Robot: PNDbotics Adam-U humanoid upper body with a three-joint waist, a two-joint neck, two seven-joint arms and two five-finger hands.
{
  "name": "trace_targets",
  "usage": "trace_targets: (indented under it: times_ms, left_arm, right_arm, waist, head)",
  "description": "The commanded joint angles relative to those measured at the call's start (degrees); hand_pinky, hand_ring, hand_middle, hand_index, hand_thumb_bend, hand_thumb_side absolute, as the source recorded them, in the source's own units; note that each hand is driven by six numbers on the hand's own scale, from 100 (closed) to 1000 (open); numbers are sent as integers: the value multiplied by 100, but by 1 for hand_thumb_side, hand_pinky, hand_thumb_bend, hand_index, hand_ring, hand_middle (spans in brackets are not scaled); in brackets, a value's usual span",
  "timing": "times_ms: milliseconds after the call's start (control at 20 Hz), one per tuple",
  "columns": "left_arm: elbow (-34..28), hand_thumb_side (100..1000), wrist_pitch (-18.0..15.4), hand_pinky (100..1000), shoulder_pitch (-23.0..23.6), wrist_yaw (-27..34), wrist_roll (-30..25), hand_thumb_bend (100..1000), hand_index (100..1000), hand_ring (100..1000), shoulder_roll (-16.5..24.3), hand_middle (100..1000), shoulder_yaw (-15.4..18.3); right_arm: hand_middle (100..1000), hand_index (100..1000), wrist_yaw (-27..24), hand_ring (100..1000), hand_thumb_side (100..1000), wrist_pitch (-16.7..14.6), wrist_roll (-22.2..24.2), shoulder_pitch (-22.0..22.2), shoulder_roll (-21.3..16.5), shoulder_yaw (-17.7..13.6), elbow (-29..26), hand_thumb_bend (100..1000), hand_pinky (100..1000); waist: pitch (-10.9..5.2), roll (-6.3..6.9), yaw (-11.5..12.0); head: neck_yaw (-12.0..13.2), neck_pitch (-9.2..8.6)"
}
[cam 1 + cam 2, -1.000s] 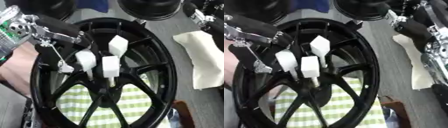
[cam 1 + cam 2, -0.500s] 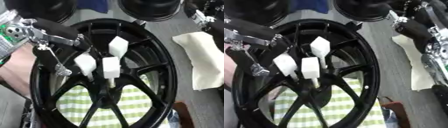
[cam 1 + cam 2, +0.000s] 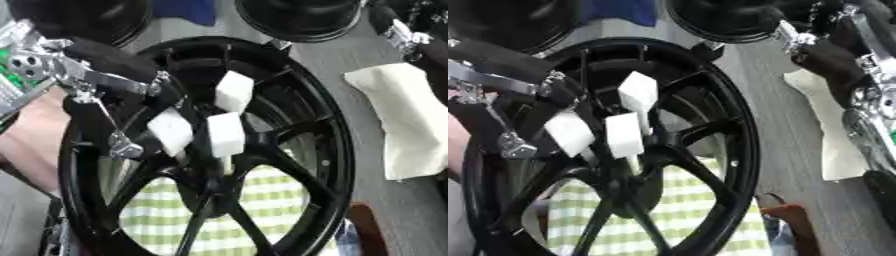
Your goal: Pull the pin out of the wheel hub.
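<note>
While the left robot hand point(image 3: 131, 87) reaches into the wheel hub point(image 3: 210, 150), its black and silver fingers are round the leftmost white-headed pin, left of the centre. Step: grasp w/ pull pending. Next: draw straight out along the axis. Right robot hand point(image 3: 833, 55) sits top right; can't tell its fingers.

The wheel hub point(image 3: 324, 150) stands at the desk's middle, over a checked cloth point(image 3: 262, 200) toward the near edge. Three foam-like blocks point(image 3: 226, 134) sit among its spokes near the centre. A folded cloth point(image 3: 411, 120) lies right of it. Two more wheels point(image 3: 302, 17) lie behind, at the far edge.
</note>
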Motion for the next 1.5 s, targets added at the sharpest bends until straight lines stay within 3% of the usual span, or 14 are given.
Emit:
trace_targets:
  times_ms: [50,350,850,1100,1500]
  left_arm:
    - [-80,145,-297,694,-79,-124,-172,100,460,520,171,326,198]
    - [-43,181,-260,664,-146,-33,-172,100,387,461,149,234,577]
    - [250,189,73,657,-441,757,352,100,363,431,246,192,1768]
    - [615,198,107,661,-195,780,774,100,372,436,721,199,2429]
    - [1083,203,67,660,881,499,1470,100,383,445,1843,210,3441]
  right_arm:
    - [674,723,-31,819,307,-10,-36,-49,-87,-73,-50,422,915]
    - [674,723,-44,819,307,-2,-74,-42,-78,-82,-43,424,915]
    - [675,723,-51,820,308,-19,-187,-13,-51,-147,-66,422,914]
    - [675,722,-20,819,306,-48,-269,72,-111,-226,-71,421,913]
    - [675,722,35,819,305,-113,-411,196,-199,-359,-107,419,912]
  waist:
    - [-96,-25,4]
    - [-106,-40,16]
    - [-145,-70,38]
    - [-181,-77,167]
    - [-182,-130,415]
  head:
    - [3,-59]
    - [2,-62]
    - [28,-44]
    - [-74,38]
    - [-266,109]
